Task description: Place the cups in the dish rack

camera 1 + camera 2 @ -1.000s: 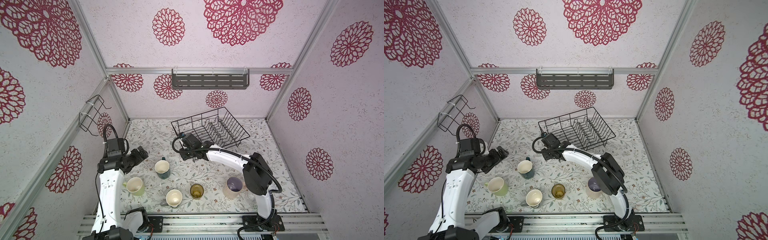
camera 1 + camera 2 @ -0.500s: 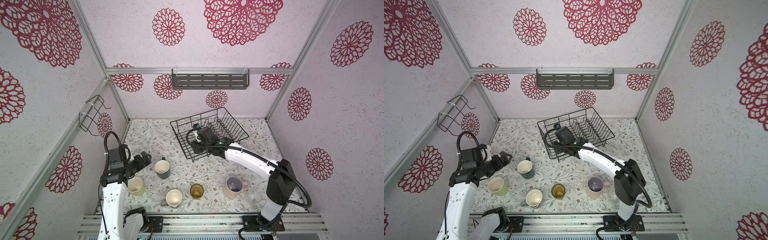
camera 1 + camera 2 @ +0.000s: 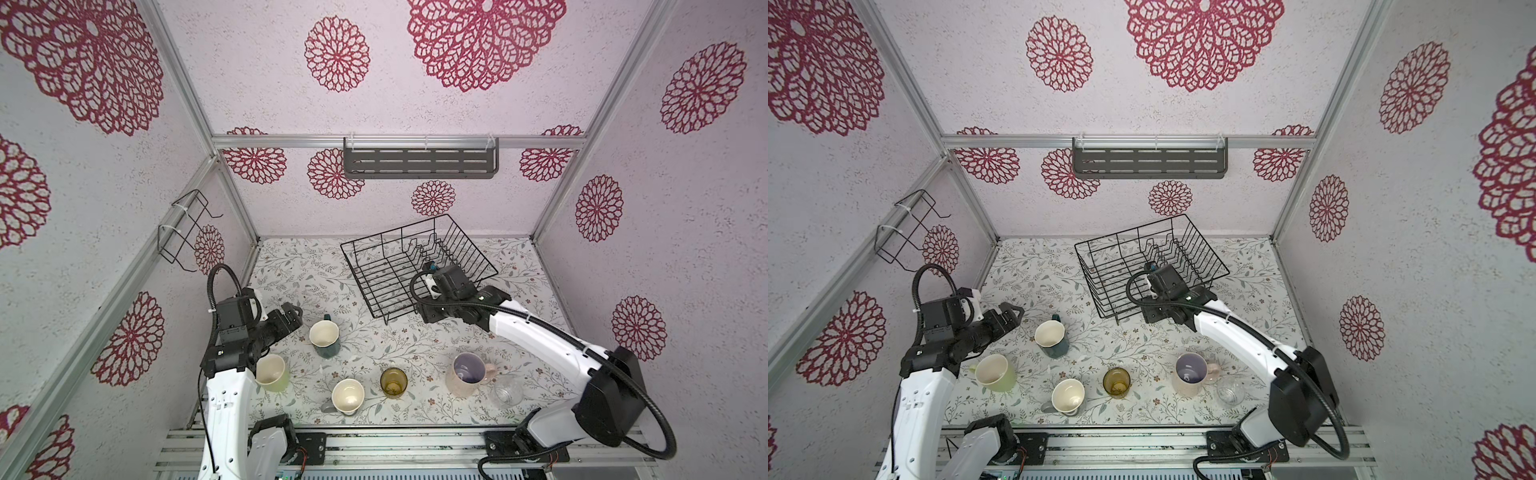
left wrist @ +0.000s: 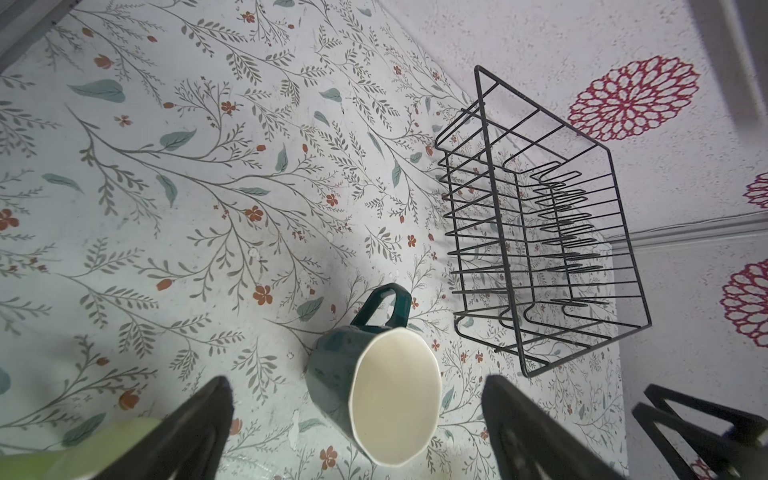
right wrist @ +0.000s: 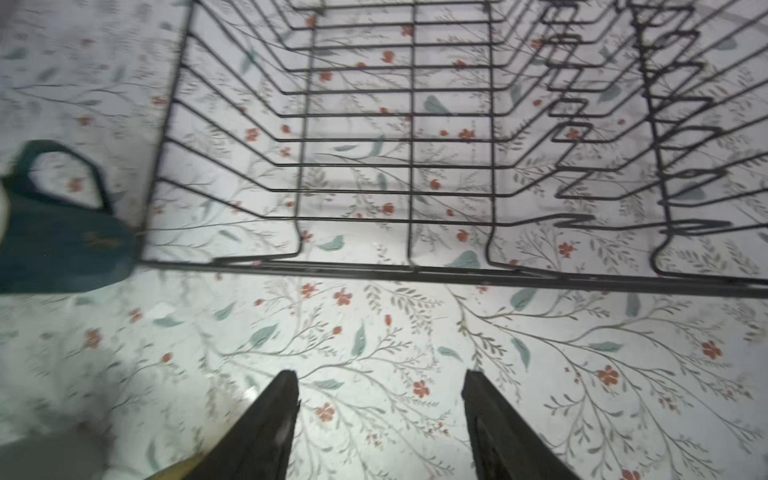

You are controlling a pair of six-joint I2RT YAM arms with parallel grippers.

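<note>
The black wire dish rack [image 3: 357,279] [image 3: 1090,274] stands empty at the back middle. Six cups stand upright on the floral tabletop in front of it: a dark teal mug [image 3: 325,338] [image 3: 1050,338], a yellow-green mug [image 3: 272,372], a light grey mug [image 3: 348,397], an amber tumbler [image 3: 393,381], a pink mug [image 3: 467,372] and a clear glass [image 3: 508,390]. My left gripper [image 3: 293,313] [image 4: 356,380] hangs wide open just left of the teal mug [image 4: 332,374]. My right gripper [image 3: 428,313] [image 5: 380,376] is open and empty, just short of the rack's near rim [image 5: 415,270].
A grey slotted shelf [image 3: 419,163] hangs on the back wall and a small wire holder [image 3: 183,232] on the left wall. The metal frame rail [image 3: 374,440] runs along the front edge. The right arm's forearm [image 3: 540,336] passes to the right of the pink mug.
My right gripper has moved from the rack's left corner rightward along its near side and its jaws have opened. My left gripper has barely moved beside the teal mug.
</note>
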